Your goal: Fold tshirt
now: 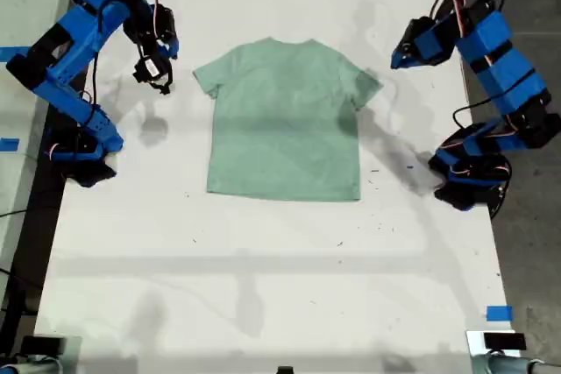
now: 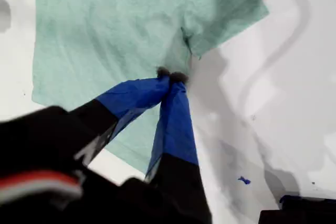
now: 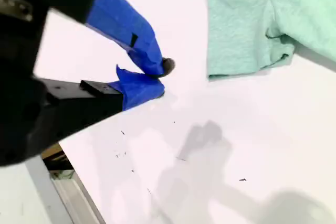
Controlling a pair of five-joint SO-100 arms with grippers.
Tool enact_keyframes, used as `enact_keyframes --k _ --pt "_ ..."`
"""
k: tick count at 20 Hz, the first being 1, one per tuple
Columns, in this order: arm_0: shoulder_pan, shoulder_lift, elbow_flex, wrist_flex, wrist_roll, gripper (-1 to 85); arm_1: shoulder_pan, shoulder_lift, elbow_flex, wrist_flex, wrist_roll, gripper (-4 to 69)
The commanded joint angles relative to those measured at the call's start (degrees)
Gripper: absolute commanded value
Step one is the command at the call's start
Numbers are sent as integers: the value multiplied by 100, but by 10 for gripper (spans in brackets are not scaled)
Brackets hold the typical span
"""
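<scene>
- Mint-green cloth, the tshirt (image 1: pixel 285 120) lies spread flat on the white table (image 1: pixel 263 278), nearer the table's far edge than its near edge in the exterior view, collar toward the far edge, hem toward the near edge.
- Both short sleeves are spread out to the sides; no part of the shirt is folded over.
- My first gripper (image 2: pixel 170 76) hangs above the shirt close to one sleeve seam; its blue jaws meet at the tips with nothing between them, and the cloth beneath lies undisturbed.
- In the exterior view this gripper (image 1: pixel 399 57) sits at the view's right, just beside the sleeve on that side.
- My second gripper (image 3: pixel 160 80) hovers over bare table, a little apart from the other sleeve; its jaws stand only a narrow gap apart and hold nothing.
- In the exterior view it (image 1: pixel 156 76) hangs at the view's left, near that sleeve but not touching it.
</scene>
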Motion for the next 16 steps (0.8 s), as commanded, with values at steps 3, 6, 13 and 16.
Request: enact_keyframes --k 3,6,13,16 --pt "-62 -439 -1090 246 123 0 281 -246 -536 53 -431 26" --pt "9 -492 -1072 246 123 0 422 -387 -299 9 -721 307" --pt "44 -492 -1072 246 123 0 984 -404 1494 -1327 -1072 320" --pt "79 -536 -1072 237 123 0 1160 -475 2338 -2206 -1239 316"
